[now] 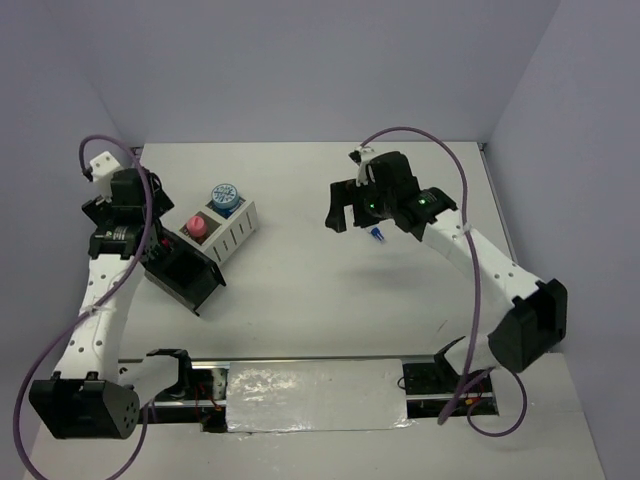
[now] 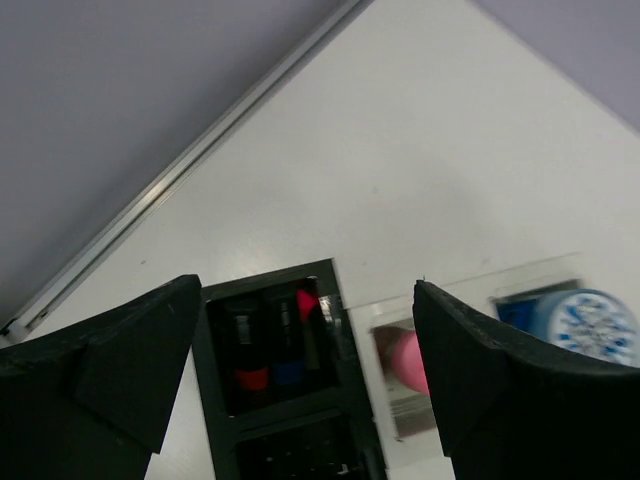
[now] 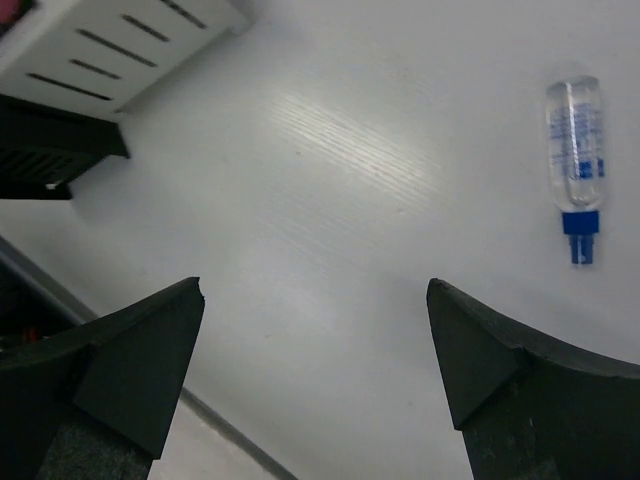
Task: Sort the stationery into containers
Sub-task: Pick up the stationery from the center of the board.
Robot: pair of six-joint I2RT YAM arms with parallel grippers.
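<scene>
**Nearly sorted, one bottle lying loose**

From above, the left arm is reaching over the black box, with the white box sitting right beside that. A tape roll and a pink tube are standing in the white box's cells. I am seeing only one roll. The right gripper is hovering with its jaws apart. A small bottle is lying on the table just beside it, on the arm's side. I judge it the only piece waiting to be sorted.

At the left wrist, the left gripper is hanging spread and empty above the black box. Between its fingers, markers are standing on end in one cell, showing orange, blue and pink. Off the right finger, the rounded tube and the patterned roll are filling white cells.

At the right wrist, the fingers are gaping and holding nothing. The bottle is lying flat ahead, off the right finger. It is a smooth, clear cylinder with its blue cap pointing back toward the gripper. Off the left finger, the white box's slotted wall and the matte black box are showing. The table is glinting pale, with a faint grain.
</scene>
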